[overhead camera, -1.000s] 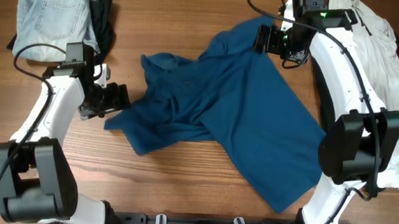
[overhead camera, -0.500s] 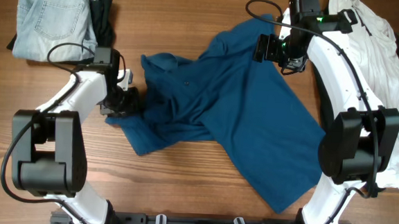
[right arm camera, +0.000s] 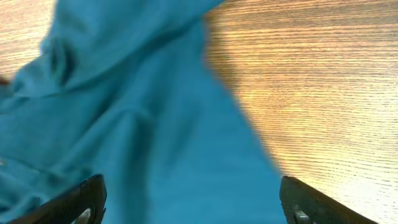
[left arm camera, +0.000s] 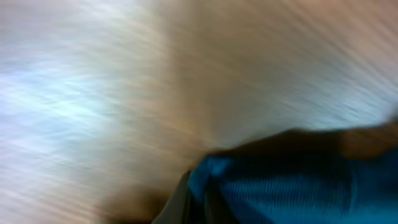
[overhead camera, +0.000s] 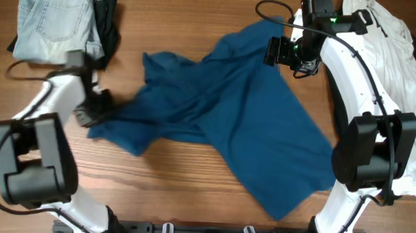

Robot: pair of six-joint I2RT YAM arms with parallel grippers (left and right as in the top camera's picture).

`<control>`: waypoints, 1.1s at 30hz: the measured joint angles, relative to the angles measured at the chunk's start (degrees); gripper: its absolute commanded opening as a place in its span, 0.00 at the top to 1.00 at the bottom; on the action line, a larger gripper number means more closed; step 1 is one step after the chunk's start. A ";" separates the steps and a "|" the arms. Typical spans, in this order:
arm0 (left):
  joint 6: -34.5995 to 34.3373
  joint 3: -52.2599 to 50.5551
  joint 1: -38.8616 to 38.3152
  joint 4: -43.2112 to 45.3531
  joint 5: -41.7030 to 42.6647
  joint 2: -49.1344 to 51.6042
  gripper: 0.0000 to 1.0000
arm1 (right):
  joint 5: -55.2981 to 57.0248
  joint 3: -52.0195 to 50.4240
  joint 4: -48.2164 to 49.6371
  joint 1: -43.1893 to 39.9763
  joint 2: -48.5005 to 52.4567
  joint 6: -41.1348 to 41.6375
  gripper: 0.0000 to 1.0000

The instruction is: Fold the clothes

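The blue shirt [overhead camera: 229, 125] lay rumpled across the middle of the table [overhead camera: 200, 15], its left edge clenched in the left gripper [overhead camera: 94, 113]. The right gripper [overhead camera: 273, 51] hovered over its top edge with jaws apart. Jeans [overhead camera: 55, 13] and a black piece [overhead camera: 108, 20] lay at the far left, and a white shirt [overhead camera: 403, 67] was heaped partly under the right arm [overhead camera: 355, 75].

A wooden worktop [overhead camera: 174, 190] fills the overhead view from edge to edge, its brown grain running left to right. Light falls evenly on it and shadows are soft. In the right wrist view the grain has a warm, bright sheen. The left wrist view is blurred, the wood pale and washed out.
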 measured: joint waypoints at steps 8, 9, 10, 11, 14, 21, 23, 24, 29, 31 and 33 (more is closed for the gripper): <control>-2.95 0.00 16.26 -4.37 0.74 -1.97 0.96 | -0.02 0.00 -0.68 0.00 0.00 -1.01 0.13; -2.97 0.00 15.89 -5.29 1.01 -3.02 0.96 | -0.13 0.00 -1.29 0.00 0.00 -1.51 0.13; -2.93 0.00 15.37 -5.88 1.31 -4.09 0.96 | -0.44 0.00 -1.99 -0.02 0.00 -1.92 0.13; -2.91 0.00 14.69 -6.51 1.55 -5.40 0.94 | -0.70 0.00 -3.21 -0.02 0.00 -2.36 0.13; -2.10 0.00 12.41 -8.35 1.99 -10.69 0.45 | -1.16 -0.02 -6.86 0.00 0.00 -3.45 0.13; 3.41 0.00 5.66 -8.76 3.58 -22.67 0.21 | -3.41 -0.09 -8.26 0.00 0.00 -3.78 0.12; 4.90 0.11 2.51 -6.67 4.46 -23.91 0.20 | -3.85 -0.11 -7.30 0.00 0.00 -3.72 0.12; 5.53 0.17 0.70 -4.74 5.05 -24.15 0.18 | -4.15 -0.15 -6.27 -0.04 0.00 -3.61 0.12; 7.93 3.15 -13.57 9.68 7.61 -21.62 0.16 | -6.51 -0.15 -3.54 -1.92 -0.26 -3.34 0.09; 8.72 7.78 -17.75 11.93 8.04 -16.94 0.16 | -6.93 -0.20 -3.54 -3.69 -1.05 -3.34 0.08; 10.58 15.74 -21.31 12.33 8.33 -8.87 0.15 | -7.21 -0.20 -3.58 -5.86 -2.29 -3.34 0.08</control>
